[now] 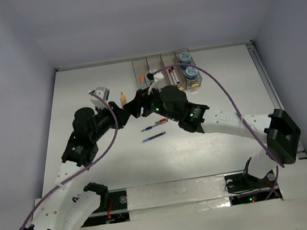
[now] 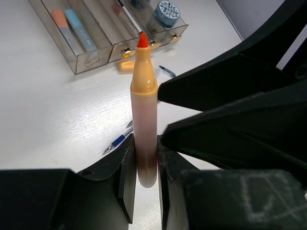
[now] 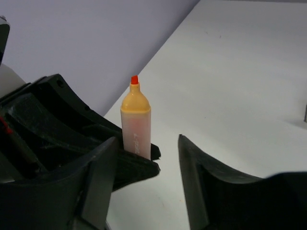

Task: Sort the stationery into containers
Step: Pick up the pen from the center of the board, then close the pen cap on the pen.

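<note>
Left tool [image 2: 144, 160] clamps marker [image 2: 144, 96]; right tool [image 3: 147, 158] alongside.

The bench [image 2: 57, 120] is white, with a faint wood-like grain and a soft satin sheen. The bins [image 2: 91, 60] are smoky translucent plastic, smooth and glossy on the walls. The marker [image 2: 144, 120] is smooth plastic: a cloudy, half-translucent barrel, an opaque pale-orange collar with a slight gloss, and a matt red tip. The left hand [image 2: 145, 179] and right hand [image 3: 148, 187] are black plastic, matt and finely grained. The cable [image 1: 228, 98] has a smooth purple sheath.
</note>
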